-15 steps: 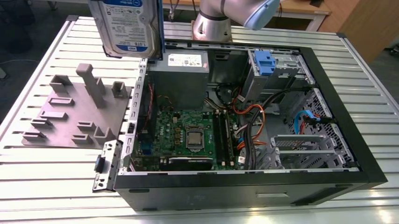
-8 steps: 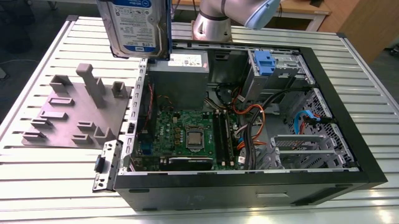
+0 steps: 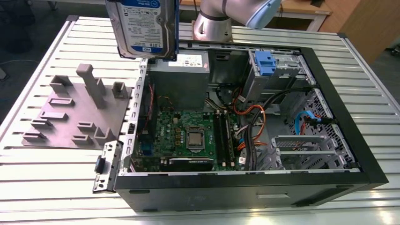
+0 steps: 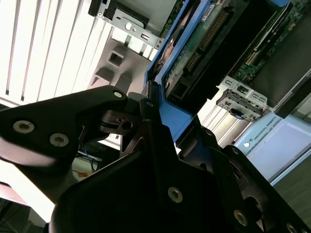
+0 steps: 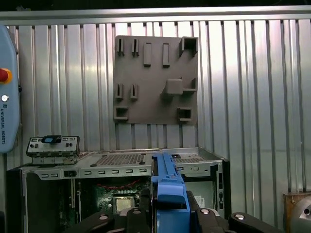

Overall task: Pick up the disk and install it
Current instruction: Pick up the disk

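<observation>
Grips the disk (image 3: 142, 28) in the gripper (image 5: 168, 208), jaws clamped on its blue-railed edges. Holds it upright in the air, label toward the exterior view, above the power-supply box (image 3: 178, 82) at the far corner of the open computer case (image 3: 353, 140). Hangs clear of the grey fixture plate (image 3: 69, 117) and well apart from the drive cage (image 3: 275, 70).

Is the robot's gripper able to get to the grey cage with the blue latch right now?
Probably yes. The computer case lies open, the cage is uncovered, and the gripper holds the disk raised nearby. The cables lie beside it, not over it.
</observation>
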Action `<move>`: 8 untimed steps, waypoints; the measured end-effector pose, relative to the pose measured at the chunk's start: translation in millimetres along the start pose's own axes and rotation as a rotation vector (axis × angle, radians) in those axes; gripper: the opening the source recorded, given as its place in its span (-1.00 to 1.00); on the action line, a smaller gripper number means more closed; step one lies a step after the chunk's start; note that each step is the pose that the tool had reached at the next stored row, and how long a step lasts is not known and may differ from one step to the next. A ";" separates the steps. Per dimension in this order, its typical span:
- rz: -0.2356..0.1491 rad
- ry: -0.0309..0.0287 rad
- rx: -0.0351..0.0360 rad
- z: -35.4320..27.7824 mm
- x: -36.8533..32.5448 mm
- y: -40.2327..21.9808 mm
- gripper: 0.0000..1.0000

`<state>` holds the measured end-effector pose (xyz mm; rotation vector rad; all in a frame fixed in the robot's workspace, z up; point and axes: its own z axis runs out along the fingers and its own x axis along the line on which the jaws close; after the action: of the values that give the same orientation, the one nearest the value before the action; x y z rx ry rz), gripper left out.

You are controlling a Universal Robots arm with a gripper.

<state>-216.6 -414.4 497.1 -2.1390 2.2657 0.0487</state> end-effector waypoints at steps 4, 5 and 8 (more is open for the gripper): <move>0.000 0.0000 0.0000 0.0 -0.3 -5.1 -0.27; 0.000 0.0000 0.0000 0.0 -0.3 -6.3 -0.27; 0.000 0.0001 0.0000 -0.1 -0.6 -10.6 -0.27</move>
<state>-206.0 -414.4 497.2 -2.1391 2.2657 0.0487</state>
